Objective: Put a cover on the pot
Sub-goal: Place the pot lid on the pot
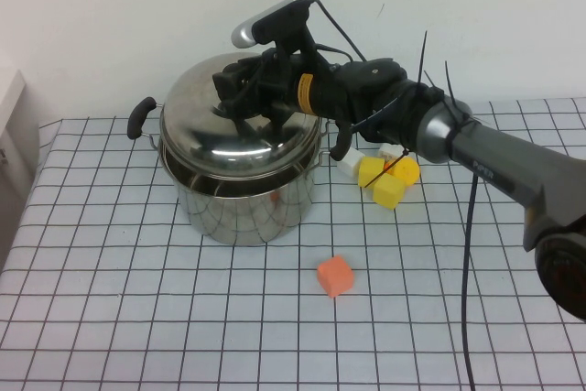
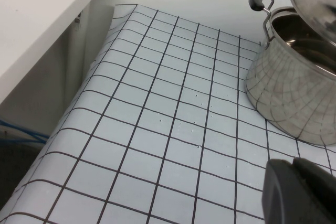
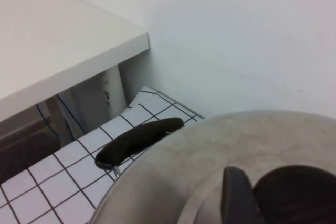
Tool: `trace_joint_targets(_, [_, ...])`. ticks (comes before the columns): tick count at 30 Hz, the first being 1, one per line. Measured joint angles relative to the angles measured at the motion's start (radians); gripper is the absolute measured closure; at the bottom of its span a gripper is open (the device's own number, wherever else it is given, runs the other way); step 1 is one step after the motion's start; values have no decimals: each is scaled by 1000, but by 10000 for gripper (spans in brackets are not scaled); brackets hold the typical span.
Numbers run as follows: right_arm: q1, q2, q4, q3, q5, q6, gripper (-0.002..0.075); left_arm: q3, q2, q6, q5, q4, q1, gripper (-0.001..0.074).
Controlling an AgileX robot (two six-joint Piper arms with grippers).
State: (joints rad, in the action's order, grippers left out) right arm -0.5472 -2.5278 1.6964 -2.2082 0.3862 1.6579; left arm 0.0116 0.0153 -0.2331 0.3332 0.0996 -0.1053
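Right pincer (image 1: 240, 98) over pot (image 1: 243, 203); left pincer (image 2: 299, 192) aside.

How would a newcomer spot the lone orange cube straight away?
Start at the large shiny stainless-steel stockpot, where the right gripper sits at the domed steel lid. On the checked tablecloth nearer the camera lies the orange cube, alone, unlike the clustered yellow and white blocks.

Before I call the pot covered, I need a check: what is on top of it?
The domed lid sits over the pot, tilted, with a gap showing in the left wrist view. The right hand is at its knob, hiding it. The left hand is away from the pot.
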Motion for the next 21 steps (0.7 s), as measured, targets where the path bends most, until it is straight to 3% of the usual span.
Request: trace_joint_targets(21, [-5, -57, -19, -4, -2, 0, 376, 0, 0, 2, 0, 0, 0, 738])
